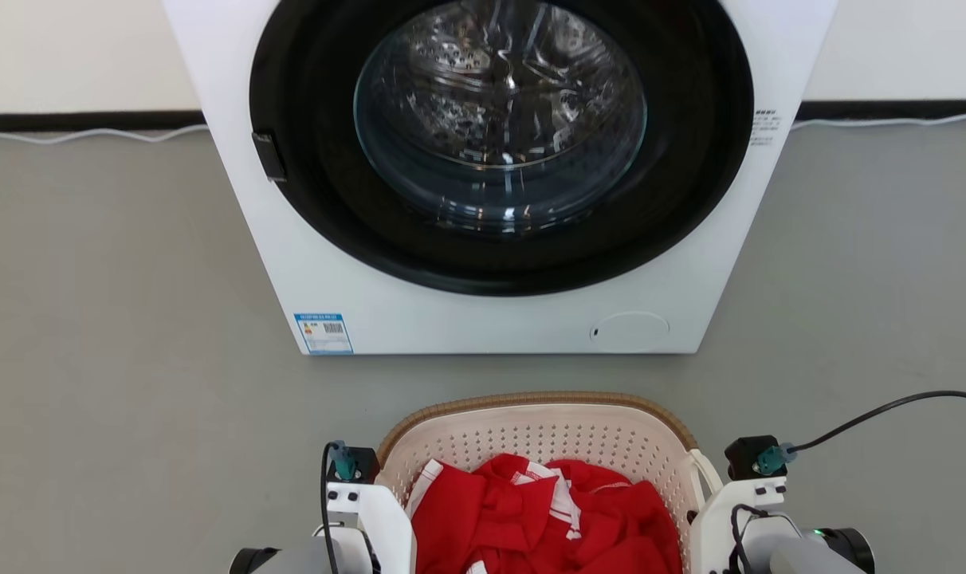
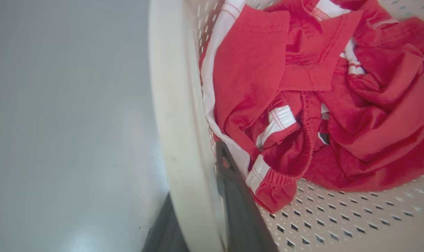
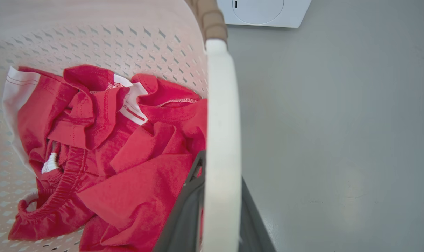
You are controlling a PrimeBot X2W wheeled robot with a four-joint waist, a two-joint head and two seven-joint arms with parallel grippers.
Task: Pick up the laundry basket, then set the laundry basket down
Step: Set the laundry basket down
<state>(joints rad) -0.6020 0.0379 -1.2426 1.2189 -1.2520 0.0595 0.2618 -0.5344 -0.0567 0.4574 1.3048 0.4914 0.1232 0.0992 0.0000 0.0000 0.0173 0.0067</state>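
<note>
Head view: cream perforated plastic laundry basket [image 1: 547, 434] with a brown woven-look rim sits at bottom centre, on or just above the grey floor [image 1: 92, 319]; which of the two cannot be told. Crumpled red-and-white garments [image 1: 531, 518] lie inside. White front-loading washing machine [image 1: 499, 319] with a dark round glass door stands just beyond the far rim, apart from it.

Left wrist view: left gripper [image 2: 194, 175] straddles the basket's left side. One dark finger [image 2: 240, 213] is inside against the perforated wall, the other outside, with the pale band pinched between them. Clamped.

Right wrist view: right gripper [image 3: 221, 171] is likewise closed on the white loop handle [image 3: 220, 105], one finger inside by the cloth, one outside over the floor.

Relation that matters: basket lies directly between the two grippers, its long axis seemingly running left to right across the robot, one end in each grip. Neither arm is nearer. Judgement: any move up or down needs both arms travelling together and level, or the basket tilts. Machine front leaves little room forward.
</note>
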